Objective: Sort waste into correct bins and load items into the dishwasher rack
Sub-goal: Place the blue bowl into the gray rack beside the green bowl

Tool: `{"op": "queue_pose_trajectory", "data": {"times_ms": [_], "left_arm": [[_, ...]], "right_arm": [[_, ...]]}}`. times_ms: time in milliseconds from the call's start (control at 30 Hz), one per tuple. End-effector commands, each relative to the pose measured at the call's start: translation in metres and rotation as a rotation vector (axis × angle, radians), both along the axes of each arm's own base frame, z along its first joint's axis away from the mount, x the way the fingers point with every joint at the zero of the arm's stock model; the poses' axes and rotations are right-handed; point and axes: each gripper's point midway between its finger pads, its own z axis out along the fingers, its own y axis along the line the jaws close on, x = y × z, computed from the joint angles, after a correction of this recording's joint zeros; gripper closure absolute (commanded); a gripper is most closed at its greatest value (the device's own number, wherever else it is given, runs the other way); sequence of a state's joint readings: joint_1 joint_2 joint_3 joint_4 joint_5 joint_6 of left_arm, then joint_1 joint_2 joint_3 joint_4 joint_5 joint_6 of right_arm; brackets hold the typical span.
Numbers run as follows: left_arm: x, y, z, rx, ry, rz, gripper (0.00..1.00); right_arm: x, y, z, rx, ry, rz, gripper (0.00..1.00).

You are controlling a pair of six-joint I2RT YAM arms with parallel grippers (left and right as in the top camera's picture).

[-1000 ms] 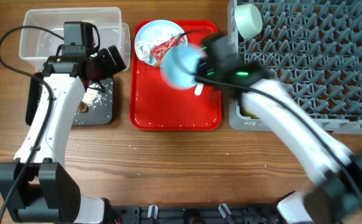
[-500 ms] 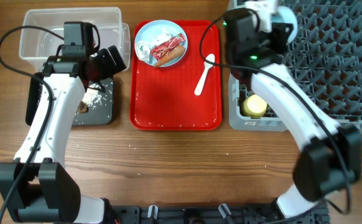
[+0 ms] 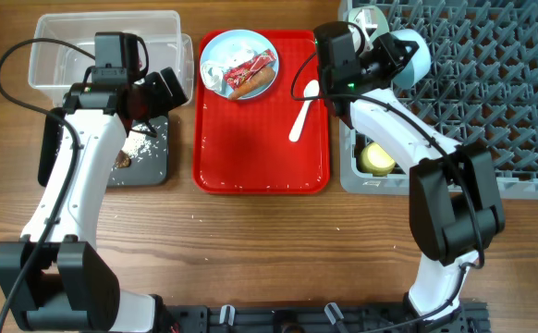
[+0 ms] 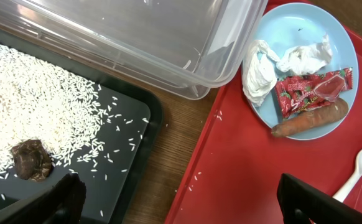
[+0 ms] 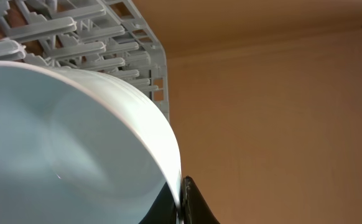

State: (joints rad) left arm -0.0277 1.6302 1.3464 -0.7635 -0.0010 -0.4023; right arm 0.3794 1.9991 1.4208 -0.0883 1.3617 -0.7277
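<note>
My right gripper (image 3: 391, 55) is shut on the rim of the light blue bowl (image 3: 414, 57) and holds it tilted over the back-left part of the grey dishwasher rack (image 3: 491, 102). In the right wrist view the bowl (image 5: 69, 149) fills the left side, with my fingers (image 5: 182, 202) clamped on its edge. My left gripper (image 3: 153, 92) is open and empty above the black tray (image 3: 153, 162), which holds rice (image 4: 32, 106) and a brown lump (image 4: 33, 160). The light blue plate (image 3: 215, 46) on the red tray holds white paper (image 4: 262, 62), a red wrapper (image 4: 311, 90) and a carrot stick (image 4: 308, 119).
The clear tub (image 3: 103, 46) stands at the back left. A white spoon (image 3: 303, 109) lies on the red tray (image 3: 260, 148). A yellow cup (image 3: 377, 157) sits in the rack's front-left corner. A pale green bowl (image 3: 369, 20) is partly hidden behind my right arm.
My right arm has swung the light blue bowl from above the red tray to the right, over the rack. The left arm has not moved.
</note>
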Motion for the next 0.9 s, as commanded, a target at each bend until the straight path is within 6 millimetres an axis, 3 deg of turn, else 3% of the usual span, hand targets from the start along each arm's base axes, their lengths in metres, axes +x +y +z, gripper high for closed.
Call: {"op": "queue_pose_trajectory", "data": {"times_ms": [0, 100, 233, 267, 367, 433, 500, 567, 600, 733, 800, 867], "left_arm": [[0.0, 0.0, 0.006, -0.003, -0.014, -0.002, 0.0], [0.0, 0.0, 0.006, -0.003, -0.014, -0.002, 0.0], [0.0, 0.0, 0.006, -0.003, -0.014, -0.002, 0.0], [0.0, 0.0, 0.006, -0.003, -0.014, -0.002, 0.0], [0.0, 0.0, 0.006, -0.003, -0.014, -0.002, 0.0], [0.0, 0.0, 0.006, -0.003, -0.014, -0.002, 0.0], [0.0, 0.0, 0.006, -0.003, -0.014, -0.002, 0.0], [0.0, 0.0, 0.006, -0.003, -0.014, -0.002, 0.0], [0.0, 0.0, 0.006, -0.003, -0.014, -0.002, 0.0], [0.0, 0.0, 0.006, -0.003, -0.014, -0.002, 0.0], [0.0, 0.0, 0.006, -0.003, -0.014, -0.002, 0.0], [0.009, -0.004, 0.012, -0.027, -0.058, -0.003, 0.0]], "right_arm": [[0.003, 0.02, -0.016, 0.016, 0.058, 0.076, 0.96], [0.003, 0.034, -0.026, 0.04, 0.1, 0.134, 0.96], [0.0, 0.033, -0.031, 0.05, 0.109, 0.13, 0.96], [0.0, 0.033, -0.031, 0.055, 0.105, 0.13, 0.92], [-0.003, 0.041, -0.034, 0.065, 0.099, 0.141, 0.57], [-0.004, 0.054, -0.033, 0.065, 0.094, 0.167, 0.16], [-0.001, 0.063, -0.026, 0.106, 0.024, 0.183, 0.03], [0.003, 0.069, -0.017, 0.16, -0.042, 0.204, 0.0], [0.006, 0.078, -0.008, 0.203, -0.064, 0.246, 0.0], [0.008, 0.088, 0.059, 0.357, -0.233, 0.337, 0.0], [-0.002, 0.09, 0.101, 0.491, -0.366, 0.384, 0.0], [-0.018, 0.101, 0.123, 0.701, -0.41, 0.474, 0.0]]}}
